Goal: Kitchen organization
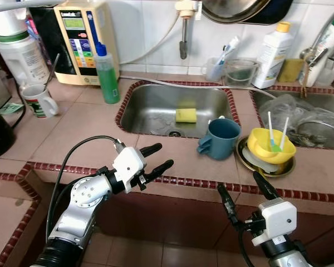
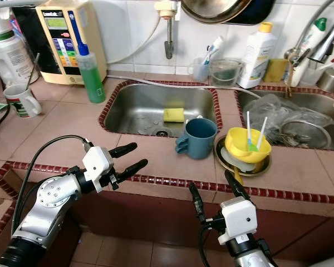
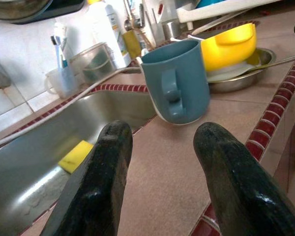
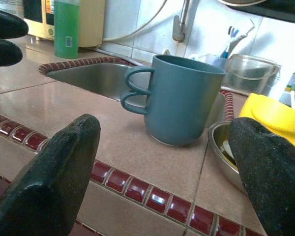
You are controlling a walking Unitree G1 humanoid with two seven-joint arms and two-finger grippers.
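A blue-grey mug (image 1: 220,138) stands upright on the tiled counter (image 1: 89,125) at the sink's front right corner, handle toward the left. Beside it on the right a yellow bowl (image 1: 270,146) with two utensils rests in a steel dish (image 1: 250,160). My left gripper (image 1: 155,157) is open over the counter's front edge, left of the mug, fingers pointing at it. My right gripper (image 1: 242,188) is open over the counter's front edge, in front of the mug and the bowl. A yellow sponge (image 1: 185,115) lies in the sink (image 1: 150,108).
A green bottle (image 1: 106,69), a water purifier (image 1: 80,39) and a white mug (image 1: 38,100) stand at the back left. A second sink (image 1: 317,119) on the right holds dishes and plastic. A white bottle (image 1: 273,49) and toothbrush cup (image 1: 215,68) line the back wall.
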